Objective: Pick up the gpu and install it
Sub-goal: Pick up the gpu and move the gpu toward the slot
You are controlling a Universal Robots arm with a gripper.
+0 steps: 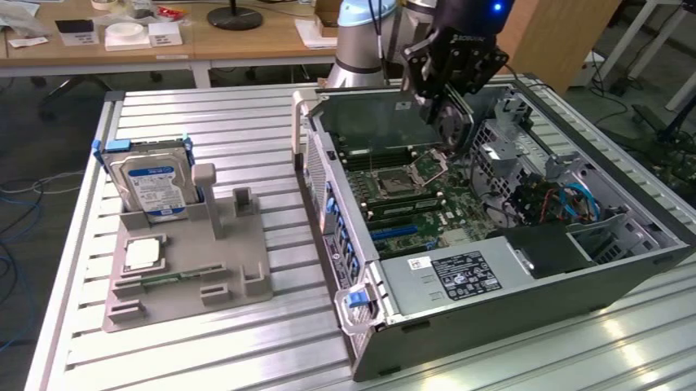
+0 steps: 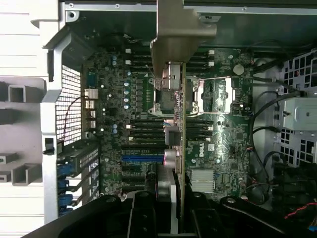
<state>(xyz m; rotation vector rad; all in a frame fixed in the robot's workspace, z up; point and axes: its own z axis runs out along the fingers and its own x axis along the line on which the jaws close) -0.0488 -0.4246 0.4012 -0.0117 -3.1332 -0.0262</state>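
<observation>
gripper: the gripper (image 1: 446, 102) is clamped on the gpu (image 1: 376, 122), pinching the thin card along its upper edge. In the wrist view the card runs edge-on straight between the fingers (image 2: 143, 215).
where the gpu is: hanging in the air over the open case (image 1: 522, 285), above the motherboard (image 1: 408, 191), not seated in anything. Its silver bracket (image 2: 181, 34) points toward a long side wall of the case.
slot: the blue slot (image 2: 141, 158) sits off to one side of the card's edge in the wrist view, so the card looks like it's more over the processor socket (image 2: 171, 99) than over the slot. Hard to be sure from that angle, though.
risk 1: if the card goes down where it hangs, my guess is the bottom edge hits the socket or memory slots instead of the slot.
risk 2: the bracket could catch on the case's rear wall if it's a bit off line.
risk 3: it's a thin card held near one end, so it may twist in the grip once it meets resistance.
risk 4: the loose cables (image 1: 571, 199) by the drive bays look close enough to snag.
off to the side: the hard drive (image 1: 152, 183) and small chip (image 1: 142, 254) sit on the grey holder (image 1: 179, 301), well apart from all this.
</observation>
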